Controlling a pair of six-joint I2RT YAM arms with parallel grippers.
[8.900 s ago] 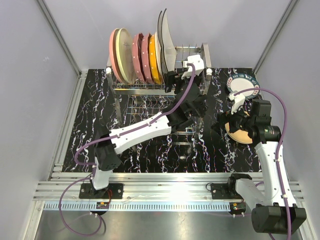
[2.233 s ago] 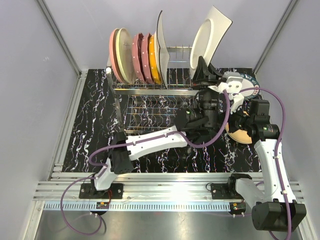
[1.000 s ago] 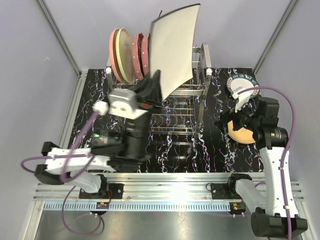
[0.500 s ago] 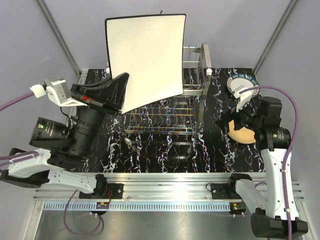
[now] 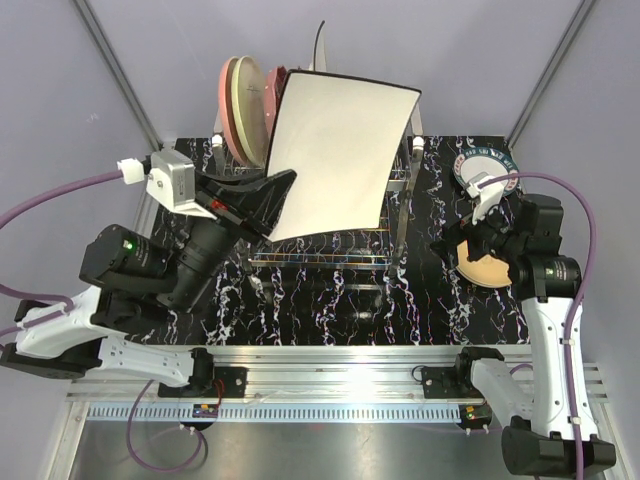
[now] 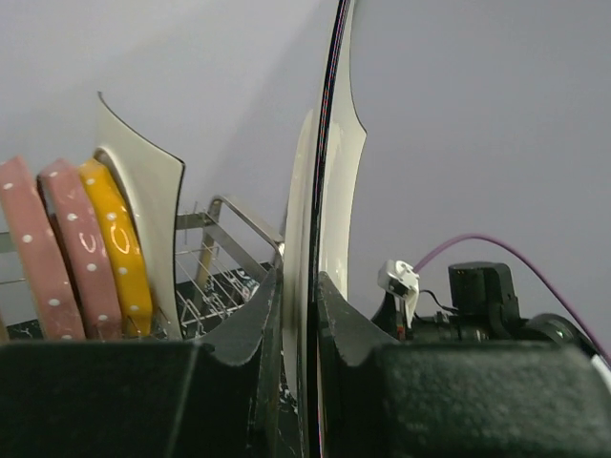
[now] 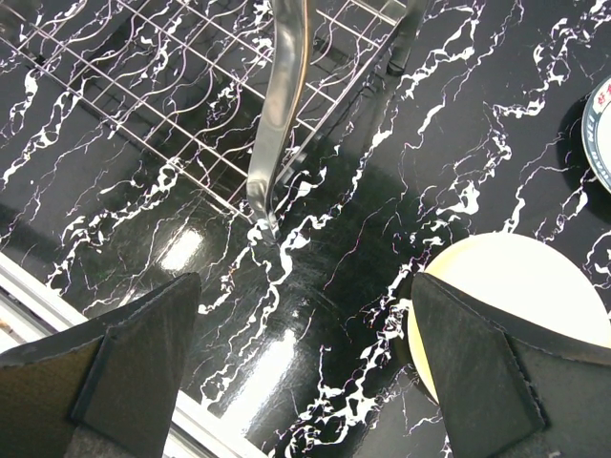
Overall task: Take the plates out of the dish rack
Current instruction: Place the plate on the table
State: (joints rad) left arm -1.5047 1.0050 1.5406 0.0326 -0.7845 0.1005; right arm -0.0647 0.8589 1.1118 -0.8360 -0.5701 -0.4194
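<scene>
**Squarish white plate held clear of the rack by the left arm**

The left gripper [image 5: 272, 192] is clamped on the lower left edge of a squarish white plate with a thin dark rim [image 5: 340, 150]. The plate is held up over the silver two-tier wire dish rack [image 5: 330, 248], its broad face turned to the overhead camera. The right gripper [image 7: 305, 367] is spread wide with nothing between its fingers. It hangs above the black white-veined table [image 5: 400, 290], beside a round tan plate [image 7: 520, 296] lying on the right. A white plate with a teal patterned rim [image 5: 486, 164] lies just beyond that.

Compared with half a second earlier, the held plate has been carried to the right and lowered. The pink and cream round plates [image 5: 240, 100] at the rack's left end have been uncovered. The right arm has hardly moved.

In the left wrist view the held plate is seen edge-on, pinched between the two fingers. Two maroon white-dotted plates [image 6: 43, 248], an orange dotted plate [image 6: 126, 258] and a second squarish white plate [image 6: 143, 176] are shown standing in the rack. These are largely hidden overhead. The rack's metal leg is seen close only in the right wrist view.
</scene>
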